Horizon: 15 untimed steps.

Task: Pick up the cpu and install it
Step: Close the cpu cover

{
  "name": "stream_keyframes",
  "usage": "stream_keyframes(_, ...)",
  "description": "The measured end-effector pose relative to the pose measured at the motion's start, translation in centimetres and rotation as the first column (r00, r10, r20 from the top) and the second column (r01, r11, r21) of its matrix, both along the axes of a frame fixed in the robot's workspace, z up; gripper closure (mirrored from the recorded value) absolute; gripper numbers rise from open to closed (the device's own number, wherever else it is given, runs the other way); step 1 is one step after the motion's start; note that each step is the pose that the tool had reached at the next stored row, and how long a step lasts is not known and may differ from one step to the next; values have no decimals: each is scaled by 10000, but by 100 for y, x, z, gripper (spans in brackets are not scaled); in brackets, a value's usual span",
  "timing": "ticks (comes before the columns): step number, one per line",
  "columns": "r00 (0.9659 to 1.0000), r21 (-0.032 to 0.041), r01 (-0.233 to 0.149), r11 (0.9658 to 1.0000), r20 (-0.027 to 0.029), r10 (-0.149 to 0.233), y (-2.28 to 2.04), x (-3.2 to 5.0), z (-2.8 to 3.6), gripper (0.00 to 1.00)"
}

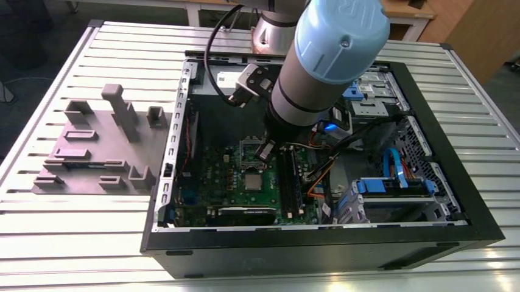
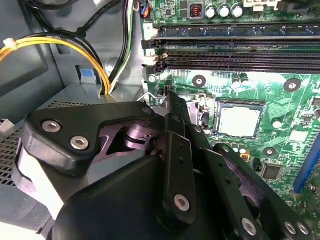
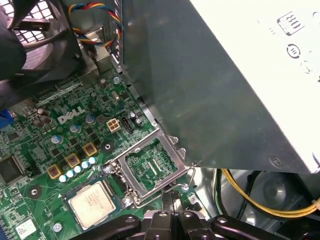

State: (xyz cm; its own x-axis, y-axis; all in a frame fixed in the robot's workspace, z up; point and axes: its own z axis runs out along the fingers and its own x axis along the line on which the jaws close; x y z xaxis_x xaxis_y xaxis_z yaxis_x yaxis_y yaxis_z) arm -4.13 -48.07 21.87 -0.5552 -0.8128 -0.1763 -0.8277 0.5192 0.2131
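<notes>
Small, flat, square cpu [image 2: 239, 121] with silvery metal top and pale rim lies face-up, seated level on the green motherboard [image 2: 260, 95].

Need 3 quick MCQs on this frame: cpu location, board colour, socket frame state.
1. The cpu is: A on the table; B seated on the board beside the socket frame; C on the grey box.
2. The board is: A green; B blue; C red.
3. The socket frame is: A clamped over the cpu; B missing; C swung open.
Key: 1B, it lies flat by the frame in the first wrist view; 2A, green in both wrist views; 3C, the cpu's silvery top is uncovered.
</notes>
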Motion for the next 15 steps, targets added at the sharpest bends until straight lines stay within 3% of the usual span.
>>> stream_keyframes(4, 10000, 81, -4, 10000, -1, 4, 22, 5, -14, 90)
stream_keyframes(9, 10000, 317, -6, 9995, -1, 6, 46, 40, -56, 90)
stream_keyframes(12, 10000, 495, -6, 9988, 1, 6, 56, 52, -77, 90)
stream_keyframes(15, 10000, 568, -6, 9984, 0, 6, 70, 72, -101, 90)
